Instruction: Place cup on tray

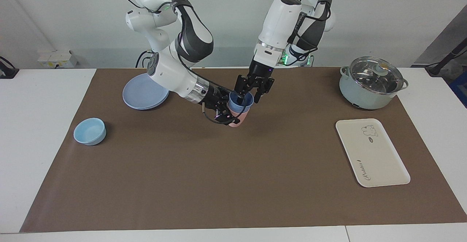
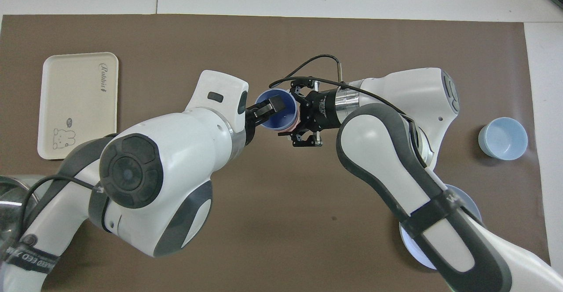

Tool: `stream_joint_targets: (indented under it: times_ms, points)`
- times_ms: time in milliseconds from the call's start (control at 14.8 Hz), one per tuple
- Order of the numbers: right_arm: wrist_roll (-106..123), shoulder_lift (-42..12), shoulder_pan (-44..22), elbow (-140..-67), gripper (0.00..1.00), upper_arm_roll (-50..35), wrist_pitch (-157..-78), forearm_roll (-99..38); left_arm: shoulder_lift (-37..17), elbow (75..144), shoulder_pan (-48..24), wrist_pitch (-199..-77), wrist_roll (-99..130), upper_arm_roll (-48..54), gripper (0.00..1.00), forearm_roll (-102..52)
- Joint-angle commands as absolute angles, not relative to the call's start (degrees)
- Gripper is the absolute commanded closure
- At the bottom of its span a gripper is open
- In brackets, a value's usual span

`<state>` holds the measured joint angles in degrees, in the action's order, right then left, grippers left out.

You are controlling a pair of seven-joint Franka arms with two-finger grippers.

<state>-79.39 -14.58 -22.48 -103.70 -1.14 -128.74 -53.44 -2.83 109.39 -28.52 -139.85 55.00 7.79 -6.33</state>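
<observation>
The blue cup (image 1: 241, 106) sits nested in a pink tumbler (image 1: 236, 121) near the middle of the brown mat; it also shows in the overhead view (image 2: 281, 118). My right gripper (image 1: 225, 111) is shut on the pink tumbler's side and holds it tilted. My left gripper (image 1: 250, 95) comes down from above, open, with one finger inside the blue cup's mouth and the other outside its rim. The cream tray (image 1: 379, 162) lies flat and bare at the left arm's end of the table and shows in the overhead view (image 2: 79, 94) too.
A lidded pot (image 1: 372, 83) stands at the left arm's end, nearer to the robots than the tray. A round blue plate (image 1: 142, 94) and a light-blue bowl (image 1: 90, 131) are at the right arm's end. The brown mat (image 1: 219, 183) covers the table's middle.
</observation>
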Motion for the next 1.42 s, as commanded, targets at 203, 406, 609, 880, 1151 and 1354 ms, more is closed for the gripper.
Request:
stream_joint_targets:
  times_ms: [203,406,609,880,1151,1354]
  points:
    - [-79.5,-14.3,-22.6,-103.6,1.0,-1.1,-129.7,-54.4,-4.5,102.9,-28.6,-133.1,55.8,6.6,1.0,-7.1]
    - [-79.5,-14.4,-22.6,-103.6,1.0,-1.1,-129.9,-54.4,-4.4,101.3,-27.9,-130.4,55.9,6.5,1.0,-7.2]
    - [-79.5,-14.3,-22.3,-103.6,1.0,-1.1,-130.2,-54.3,-3.3,99.5,-27.8,-127.0,55.8,5.8,1.0,-7.1]
    - [-78.8,-14.2,-19.4,-104.7,1.0,-0.7,-130.0,-54.7,-2.2,94.3,-23.0,-116.9,54.8,5.4,1.0,-6.6]
    - [-78.0,-14.5,-12.7,-105.8,1.0,-0.8,-127.0,-54.8,-1.2,94.9,-13.4,-114.1,47.0,5.4,1.0,-6.5]
    - [-75.9,-16.0,-5.6,-106.0,1.0,-0.8,-122.8,-58.8,1.3,101.1,-3.9,-115.6,35.2,5.4,1.0,-6.7]
